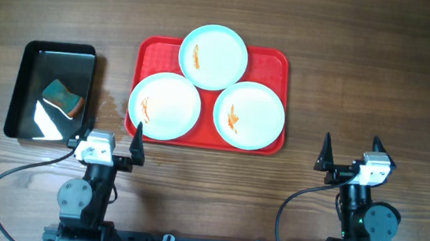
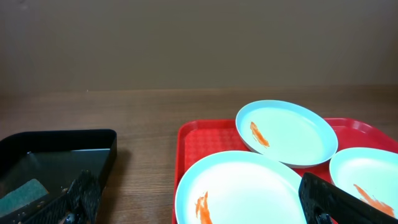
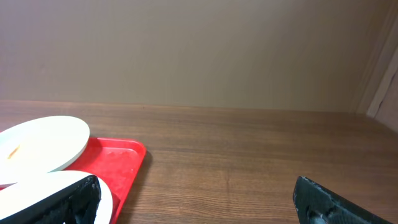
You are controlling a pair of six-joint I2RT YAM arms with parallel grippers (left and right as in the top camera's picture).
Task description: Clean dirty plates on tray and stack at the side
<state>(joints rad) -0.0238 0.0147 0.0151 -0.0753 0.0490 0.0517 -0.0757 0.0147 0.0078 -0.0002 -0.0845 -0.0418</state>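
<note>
The left gripper (image 1: pixel 107 139) and the right gripper (image 1: pixel 351 153) were wide open and held nothing, and the three dirty plates (image 1: pixel 213 56) sat on the red tray (image 1: pixel 273 60), looking hard, light and slippery, best grabbed by the edge.

No words, numbers, labels or signs can be read in any of the views
</note>
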